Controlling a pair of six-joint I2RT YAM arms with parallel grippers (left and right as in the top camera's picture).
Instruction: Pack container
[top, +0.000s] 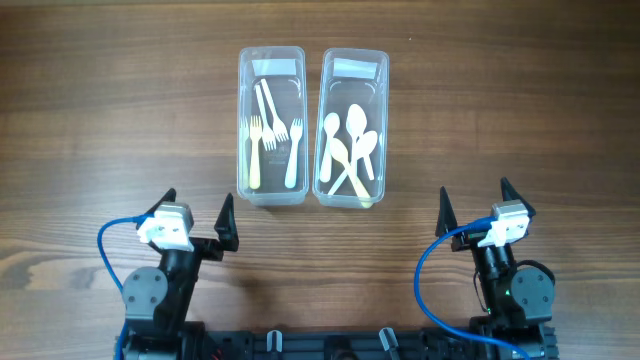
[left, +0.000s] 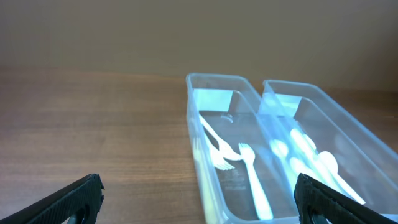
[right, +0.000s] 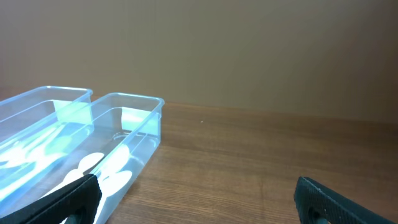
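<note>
Black fingertips frame the bottom corners of both wrist views. Left gripper (top: 196, 217) sits at the near left of the table (top: 90, 110), fingers spread wide, nothing between them. Brown wood-grain surface, a pale worn patch at the near left edge in the overhead view. Centre, toward the far side: two clear plastic containers side by side, long walls touching or nearly so. Left container (top: 271, 126) holds white plastic forks (top: 271, 135), lying loosely along its length. Right container (top: 354, 127) holds white plastic spoons (top: 349, 150), overlapping and crossed. Each has a pale label strip at its far end. Right gripper (top: 472, 207) at the near right, fingers also spread, empty, well apart from the containers. Blue cables loop beside each arm. Behind the table, wrist views show a plain beige-brown wall (right: 249, 50).
</note>
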